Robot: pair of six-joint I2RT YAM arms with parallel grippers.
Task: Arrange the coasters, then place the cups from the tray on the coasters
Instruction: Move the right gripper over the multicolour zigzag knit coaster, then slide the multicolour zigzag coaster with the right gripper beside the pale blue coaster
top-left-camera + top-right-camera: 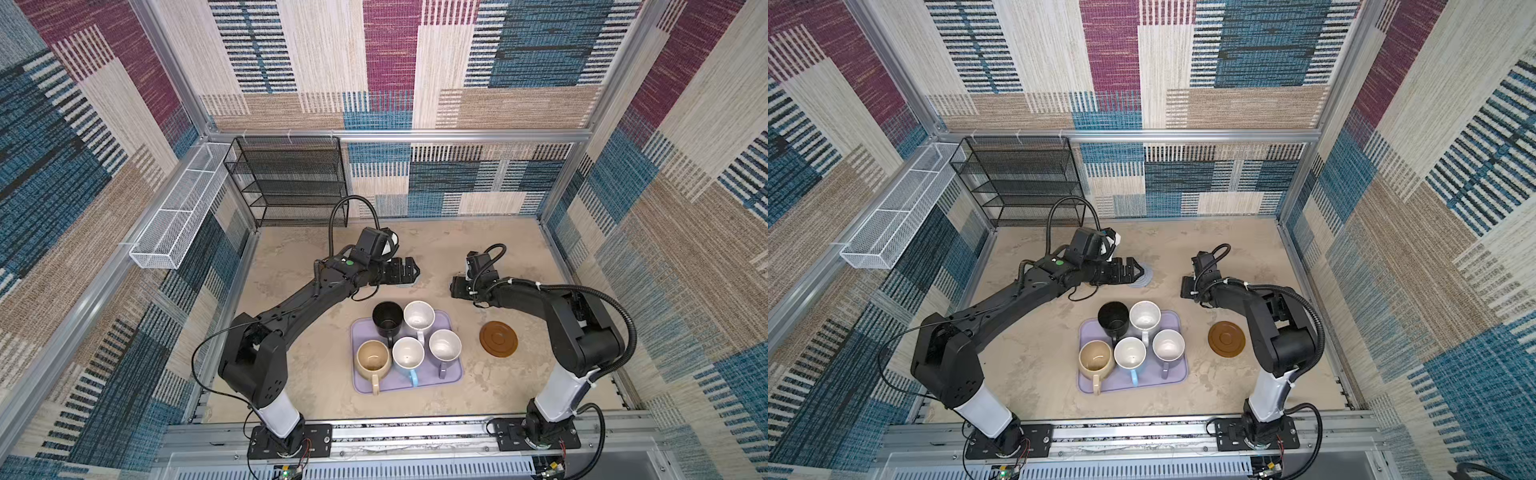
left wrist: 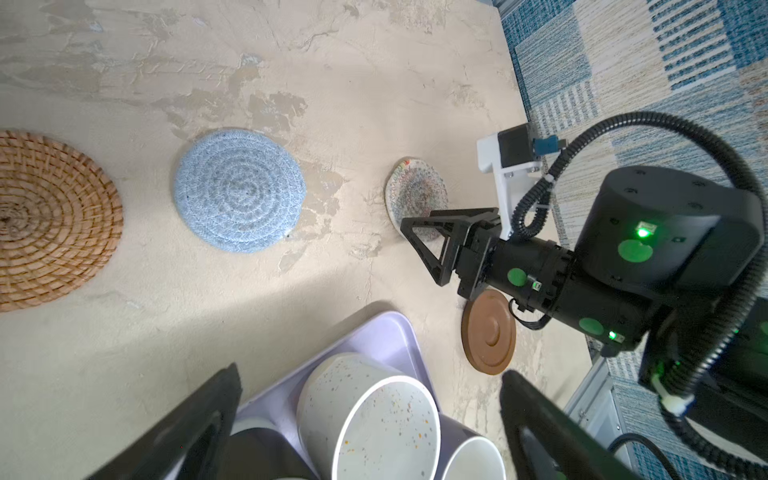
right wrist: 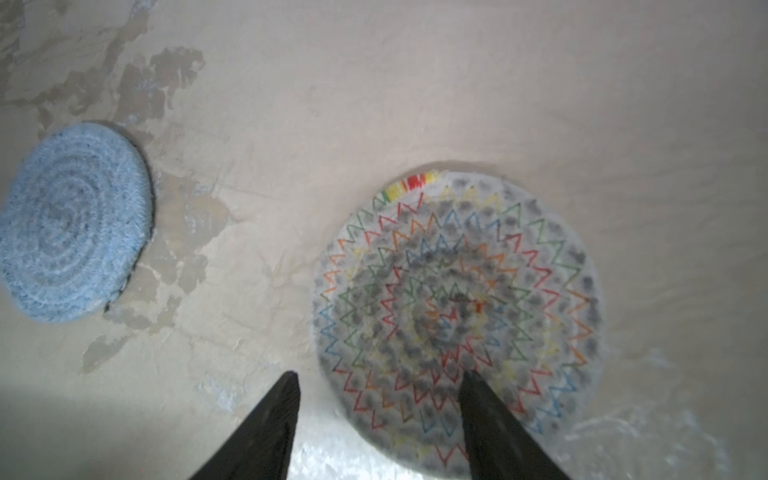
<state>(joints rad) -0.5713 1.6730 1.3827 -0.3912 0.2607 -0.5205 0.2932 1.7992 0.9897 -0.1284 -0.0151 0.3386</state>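
Right jaws: half-open, empty, straddling the rim of the white-grey woven coaster [image 3: 457, 311], flat on the counter [image 3: 415, 83]. Left jaws: fully spread, empty. Risk: closing could crumple or skid the soft disc instead of lifting it.

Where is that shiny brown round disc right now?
In both top views the glossy brown round coaster lies flat on the right side, just beside the lavender rectangular tray, not touching it.
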